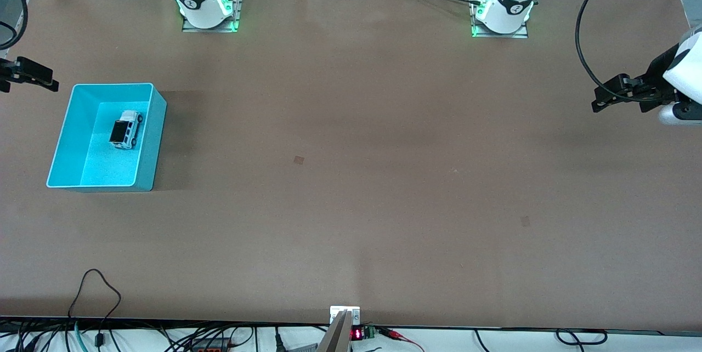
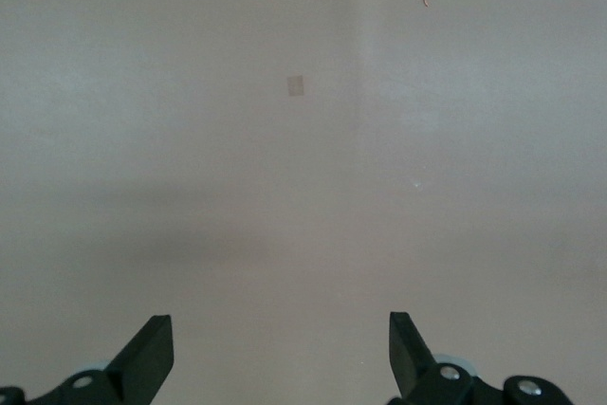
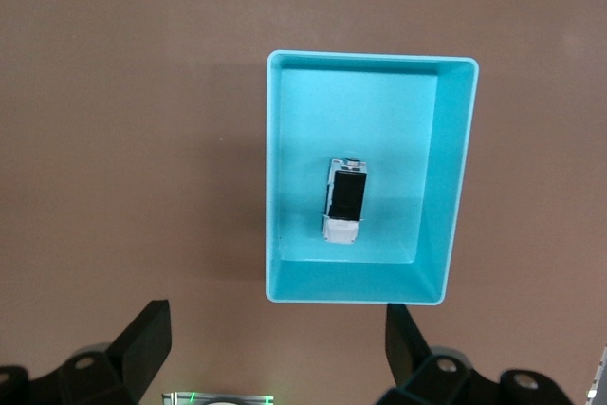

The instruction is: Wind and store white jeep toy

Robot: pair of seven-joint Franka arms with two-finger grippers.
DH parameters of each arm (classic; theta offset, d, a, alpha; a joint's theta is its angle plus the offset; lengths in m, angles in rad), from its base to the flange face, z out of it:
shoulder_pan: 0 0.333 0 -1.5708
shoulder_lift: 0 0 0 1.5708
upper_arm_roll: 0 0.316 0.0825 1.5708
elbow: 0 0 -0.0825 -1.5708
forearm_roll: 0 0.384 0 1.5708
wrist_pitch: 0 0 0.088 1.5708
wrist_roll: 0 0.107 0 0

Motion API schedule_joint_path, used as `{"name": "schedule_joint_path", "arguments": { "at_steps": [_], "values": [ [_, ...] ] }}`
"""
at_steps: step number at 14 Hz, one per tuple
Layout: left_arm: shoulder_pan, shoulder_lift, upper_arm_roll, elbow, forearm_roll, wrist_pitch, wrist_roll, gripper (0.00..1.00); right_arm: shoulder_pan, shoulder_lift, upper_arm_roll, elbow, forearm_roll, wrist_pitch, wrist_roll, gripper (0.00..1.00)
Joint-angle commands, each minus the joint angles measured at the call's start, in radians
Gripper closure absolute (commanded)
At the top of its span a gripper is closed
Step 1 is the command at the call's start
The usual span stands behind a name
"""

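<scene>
The white jeep toy (image 1: 126, 129) stands on its wheels inside the turquoise bin (image 1: 156, 138) at the right arm's end of the table. In the right wrist view its black roof shows, with the jeep (image 3: 345, 201) on the bin's floor within the rim (image 3: 370, 57). My right gripper (image 1: 46, 81) hangs open and empty, high up and off to the side of the bin; its fingers (image 3: 152, 339) have nothing between them. At the left arm's end my left gripper (image 1: 600, 98) hangs open over bare table, and its fingers (image 2: 154, 348) hold nothing.
Both arm bases (image 1: 209, 9) (image 1: 502, 15) stand along the table edge farthest from the front camera. Small tape marks (image 1: 299, 159) (image 1: 525, 221) lie flat on the brown tabletop. Cables (image 1: 98, 297) trail along the table edge nearest that camera.
</scene>
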Motion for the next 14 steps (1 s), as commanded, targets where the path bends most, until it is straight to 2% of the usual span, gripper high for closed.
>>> {"name": "schedule_joint_path", "arguments": {
  "at_steps": [1,5,14],
  "values": [
    [0.014,-0.021,-0.011,-0.016,-0.012,-0.003,0.007,0.0,0.126,0.009,-0.125,0.006,0.048,-0.015,0.012,0.0],
    [0.014,-0.021,-0.011,-0.016,-0.012,0.0,0.007,0.0,0.18,0.012,-0.127,-0.011,0.045,-0.008,0.013,0.0],
    [0.014,-0.018,-0.008,-0.014,-0.009,0.005,0.008,0.0,0.18,0.009,-0.127,-0.027,0.046,-0.008,0.013,0.0]
  ]
}}
